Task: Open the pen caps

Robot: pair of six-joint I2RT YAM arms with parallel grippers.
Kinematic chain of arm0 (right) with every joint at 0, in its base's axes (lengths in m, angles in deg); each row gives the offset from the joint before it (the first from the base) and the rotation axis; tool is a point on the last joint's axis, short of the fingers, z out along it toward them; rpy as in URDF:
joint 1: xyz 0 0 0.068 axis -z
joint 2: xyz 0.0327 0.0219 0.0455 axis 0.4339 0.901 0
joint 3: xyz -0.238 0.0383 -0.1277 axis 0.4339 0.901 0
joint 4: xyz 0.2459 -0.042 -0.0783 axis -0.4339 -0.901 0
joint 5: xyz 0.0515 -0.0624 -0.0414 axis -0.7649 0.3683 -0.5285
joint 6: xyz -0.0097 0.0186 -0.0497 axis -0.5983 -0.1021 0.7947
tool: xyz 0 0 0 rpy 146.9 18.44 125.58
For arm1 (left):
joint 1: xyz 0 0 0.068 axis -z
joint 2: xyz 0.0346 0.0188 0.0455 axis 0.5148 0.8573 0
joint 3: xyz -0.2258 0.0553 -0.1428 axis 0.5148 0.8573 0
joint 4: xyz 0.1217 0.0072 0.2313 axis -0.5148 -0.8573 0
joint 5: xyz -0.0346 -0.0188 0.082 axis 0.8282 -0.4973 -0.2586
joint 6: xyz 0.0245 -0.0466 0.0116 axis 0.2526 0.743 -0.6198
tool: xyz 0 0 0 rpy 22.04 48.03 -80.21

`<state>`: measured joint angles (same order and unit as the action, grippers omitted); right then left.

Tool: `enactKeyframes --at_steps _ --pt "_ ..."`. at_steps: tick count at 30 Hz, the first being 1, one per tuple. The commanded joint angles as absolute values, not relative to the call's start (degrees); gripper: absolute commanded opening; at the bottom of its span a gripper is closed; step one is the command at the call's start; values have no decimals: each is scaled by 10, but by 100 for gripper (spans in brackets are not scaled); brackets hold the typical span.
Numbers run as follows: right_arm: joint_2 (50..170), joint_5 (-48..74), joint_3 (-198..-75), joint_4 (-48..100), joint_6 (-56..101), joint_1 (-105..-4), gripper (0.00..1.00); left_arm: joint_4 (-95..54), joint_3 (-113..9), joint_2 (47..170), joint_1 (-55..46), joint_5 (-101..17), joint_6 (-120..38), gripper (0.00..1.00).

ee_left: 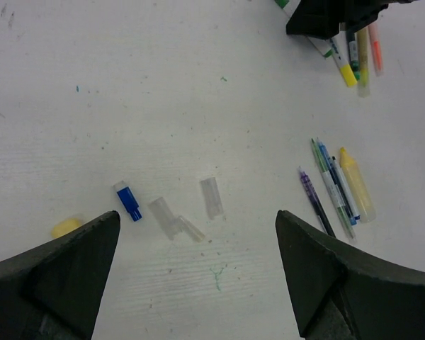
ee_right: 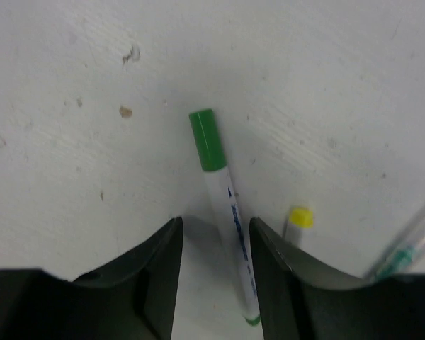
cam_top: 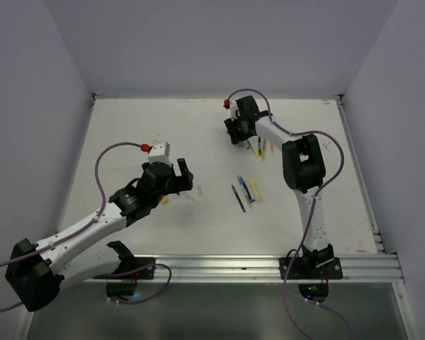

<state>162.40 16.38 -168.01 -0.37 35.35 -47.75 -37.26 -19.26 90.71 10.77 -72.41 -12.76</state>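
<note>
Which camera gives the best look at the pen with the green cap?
Right wrist view: the green-capped pen lies large and sharp inside the right gripper. From the top it's too small to pick out; the left wrist view barely shows it.

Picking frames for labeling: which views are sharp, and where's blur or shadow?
Top view: even, soft light, pens tiny. Left wrist view: blue cap crisp, faint shadows. Right wrist view: green-capped pen slightly soft, near fingers dark and blurred.

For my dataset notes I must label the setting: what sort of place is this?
Probably a robotics lab work cell: a white table boxed in by plain walls, two robot arms bolted to a metal rail, and loose pens laid out.
</note>
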Motion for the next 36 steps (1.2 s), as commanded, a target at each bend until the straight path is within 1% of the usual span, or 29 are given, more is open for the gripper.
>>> enactKeyframes --at_steps 1,2,4,6,8,9,10,11,12,13,14,18,20,24,25,26,30,32,33,36 --pt "1621 147 -1674 -39 361 -475 46 -304 -171 866 105 -738 -151 93" --pt "1611 145 -1664 -41 360 -476 45 -299 -166 864 104 -736 -153 93" --pt "1602 143 -1635 -43 352 -479 39 -289 -163 861 104 -729 -165 93" --pt "1585 150 -1598 -38 344 -486 32 -284 -164 865 104 -718 -170 93" --pt "1579 169 -1573 -37 344 -505 28 -282 -167 875 105 -714 -173 93" --pt "1580 194 -1572 -52 350 -512 24 -280 -167 878 105 -711 -174 93" --pt "1580 203 -1571 -58 351 -526 22 -277 -169 882 104 -706 -174 93" --pt "1582 205 -1570 -64 350 -530 17 -272 -166 884 105 -704 -176 93" --pt "1582 205 -1569 -72 343 -536 7 -267 -163 883 104 -700 -176 93" --pt "1580 201 -1566 -71 338 -544 2 -254 -159 882 104 -697 -172 93" --pt "1574 196 -1552 -65 333 -548 0 -248 -152 882 104 -696 -170 93" --pt "1525 168 -1516 -25 307 -570 0 -233 -141 875 104 -693 -152 92" --pt "1473 151 -1491 2 296 -581 0 -208 -135 872 104 -694 -147 91" --pt "1363 105 -1382 117 216 -591 0 -161 -116 860 102 -671 -148 90" --pt "1320 94 -1361 137 204 -595 0 -138 -110 853 99 -655 -146 90" --pt "1301 80 -1322 158 192 -599 0 -126 -108 852 93 -646 -146 90" --pt "1213 38 -1229 259 136 -616 0 -93 -113 859 72 -599 -144 91" --pt "1184 19 -1176 308 117 -624 0 -69 -116 870 59 -552 -141 91" --pt "1154 13 -1160 346 98 -626 0 -59 -115 874 46 -535 -140 91" --pt "1113 -12 -1112 401 79 -639 0 -17 -117 893 28 -469 -132 90"
